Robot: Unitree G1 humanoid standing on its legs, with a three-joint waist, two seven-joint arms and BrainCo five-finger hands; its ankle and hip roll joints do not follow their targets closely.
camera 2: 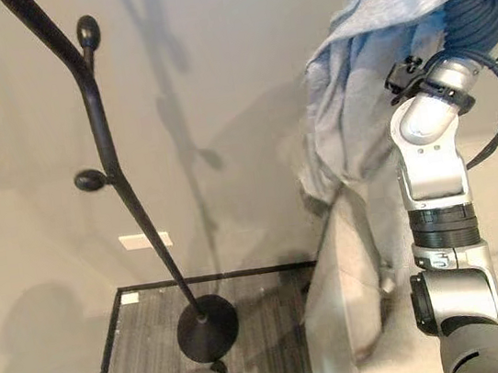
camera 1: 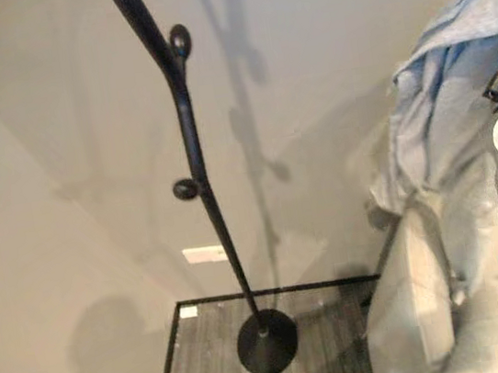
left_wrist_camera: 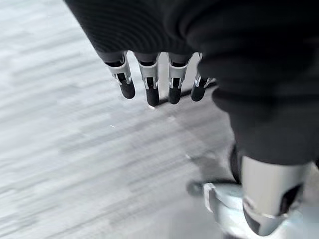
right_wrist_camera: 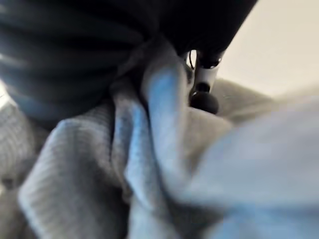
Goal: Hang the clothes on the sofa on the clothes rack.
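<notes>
A black clothes rack (camera 1: 193,148) leans across the left half of the eye views, with two rounded knobs on its pole and a round base (camera 1: 267,343) on the floor. A light blue garment (camera 2: 356,88) hangs in folds at the upper right, well to the right of the rack and apart from it. My right hand (camera 2: 482,10) is raised high with the garment draped from it. In the right wrist view the cloth (right_wrist_camera: 149,164) is bunched tight against the hand, a dark fingertip (right_wrist_camera: 203,100) pressing into it. My left hand (left_wrist_camera: 149,79) hangs over the grey floor, fingers straight and holding nothing.
A beige wall stands right behind the rack, with a white plate (camera 1: 205,254) low on it. The rack's base stands on grey wood-grain floor (camera 1: 208,359) edged in black. A pale sofa (camera 2: 342,322) rises below the hanging garment at the right.
</notes>
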